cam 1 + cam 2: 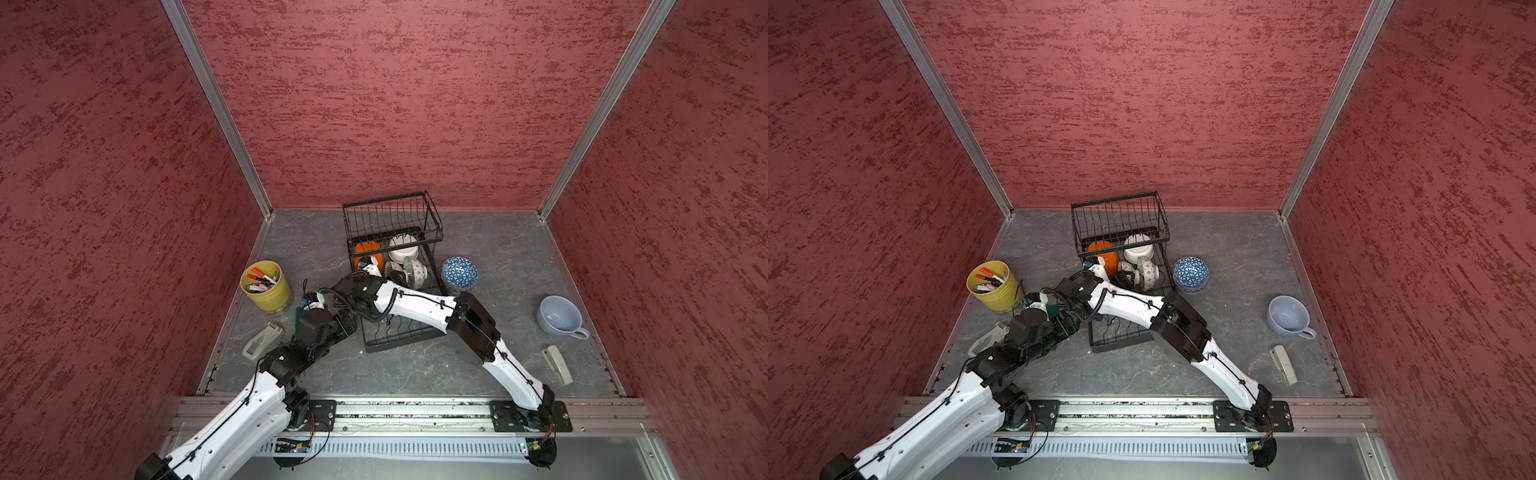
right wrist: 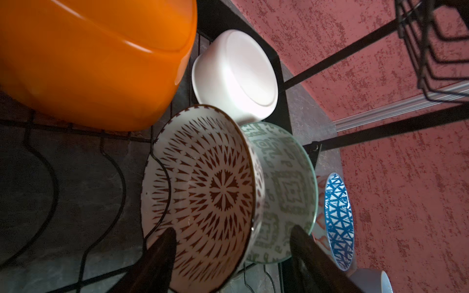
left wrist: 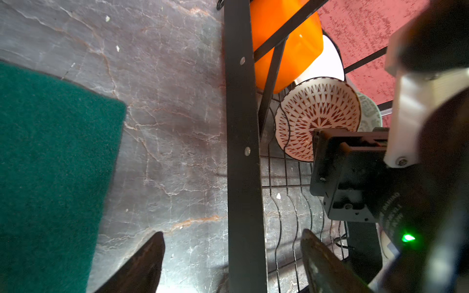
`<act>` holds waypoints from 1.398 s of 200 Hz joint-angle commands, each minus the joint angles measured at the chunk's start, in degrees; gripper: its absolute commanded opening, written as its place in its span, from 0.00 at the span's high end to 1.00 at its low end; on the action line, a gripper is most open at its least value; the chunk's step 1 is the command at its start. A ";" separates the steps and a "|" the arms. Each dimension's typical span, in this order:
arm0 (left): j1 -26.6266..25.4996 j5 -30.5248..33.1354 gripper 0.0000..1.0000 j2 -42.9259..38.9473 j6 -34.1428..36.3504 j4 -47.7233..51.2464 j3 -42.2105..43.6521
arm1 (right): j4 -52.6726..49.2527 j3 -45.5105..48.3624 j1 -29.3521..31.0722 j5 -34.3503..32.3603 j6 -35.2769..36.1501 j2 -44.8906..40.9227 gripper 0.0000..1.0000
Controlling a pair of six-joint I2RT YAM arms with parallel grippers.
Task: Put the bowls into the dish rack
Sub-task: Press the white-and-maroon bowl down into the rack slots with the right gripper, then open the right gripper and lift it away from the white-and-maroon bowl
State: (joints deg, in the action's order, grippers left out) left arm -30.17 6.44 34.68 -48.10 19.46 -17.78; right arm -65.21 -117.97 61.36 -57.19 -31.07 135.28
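The black wire dish rack [image 1: 399,337] stands mid-table in both top views. On its lower tray sit an orange bowl [image 2: 88,63], a white bowl [image 2: 236,76], a brown-patterned bowl [image 2: 203,192] on edge in the dividers, and a grey-green patterned bowl [image 2: 284,177] behind it. My right gripper [image 2: 233,228] reaches across into the rack and is open, one finger before the brown-patterned bowl's inside, the other before the grey-green bowl. A blue bowl [image 1: 459,272] rests on the table outside the rack's right side. My left gripper [image 3: 232,232] is open, empty, straddling the rack's left frame bar.
A green sponge [image 3: 50,177] lies left of the rack. A yellow-green pot of pens [image 1: 266,286] and a tape dispenser [image 1: 262,340] are at the left. A pale blue cup [image 1: 559,316] and a beige object [image 1: 559,365] are at the right. Red walls enclose three sides.
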 commanded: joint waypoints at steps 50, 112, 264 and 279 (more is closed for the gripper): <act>0.65 -0.66 0.15 -2.51 2.00 4.12 -3.77 | 7.78 8.48 0.24 3.83 0.80 -10.59 0.25; 1.09 -2.13 0.14 -0.70 3.71 6.21 -8.00 | 18.80 20.26 0.24 10.36 3.82 -21.12 0.25; 1.33 -7.67 0.01 16.88 5.24 5.19 -17.09 | 24.68 41.41 -6.38 37.51 0.21 -41.99 0.26; 1.28 -8.00 0.00 18.06 5.24 4.41 -17.64 | 25.03 43.09 -8.69 38.59 -0.28 -44.07 0.26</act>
State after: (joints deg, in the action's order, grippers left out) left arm -29.15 -0.30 51.46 -43.88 25.65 -33.87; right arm -41.32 -77.08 56.14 -22.31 -28.71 94.98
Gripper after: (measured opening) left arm 0.996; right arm 0.741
